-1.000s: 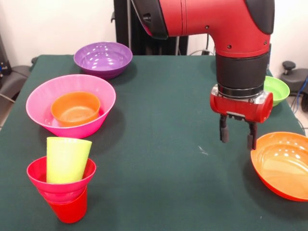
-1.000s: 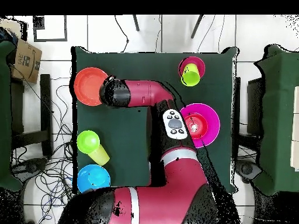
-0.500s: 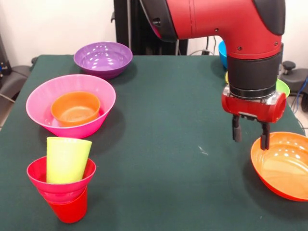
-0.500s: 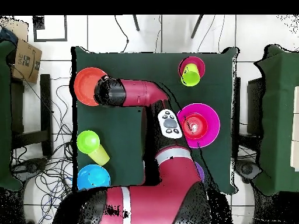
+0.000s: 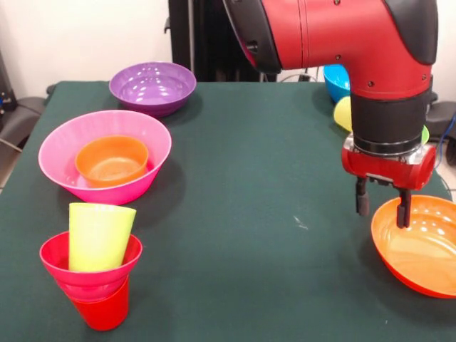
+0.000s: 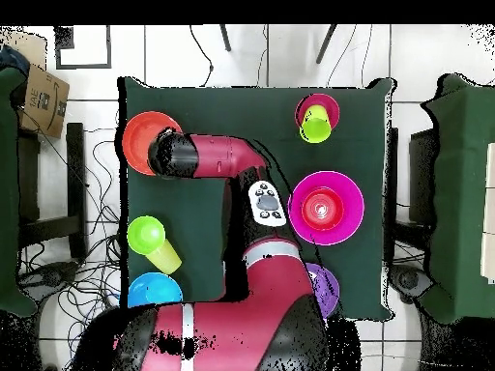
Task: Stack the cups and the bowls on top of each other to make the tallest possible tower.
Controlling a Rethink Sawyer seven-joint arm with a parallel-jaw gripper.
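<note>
My gripper [image 5: 382, 209] hangs open at the near-left rim of the large orange bowl [image 5: 420, 246], one finger outside the rim and the other over the bowl's inside. It holds nothing. At the front left stands the tower: a red cup [image 5: 103, 311], a small magenta bowl [image 5: 87, 274] on it, and a pale yellow cup [image 5: 98, 235] leaning inside that. The large pink bowl [image 5: 60, 153] holds a small orange bowl [image 5: 112, 160]. From overhead, the wrist covers the gripper beside the large orange bowl [image 6: 141, 135].
A purple bowl [image 5: 152, 85] sits at the back left. A blue bowl [image 5: 336, 80] and a yellow cup [image 5: 343, 112] show behind the arm, with a green bowl [image 6: 146, 233] next to them. The arm spans the table's right side.
The gripper has moved right and slightly down, from the bare cloth to the orange bowl's rim. It stays open. No cup or bowl has moved.
</note>
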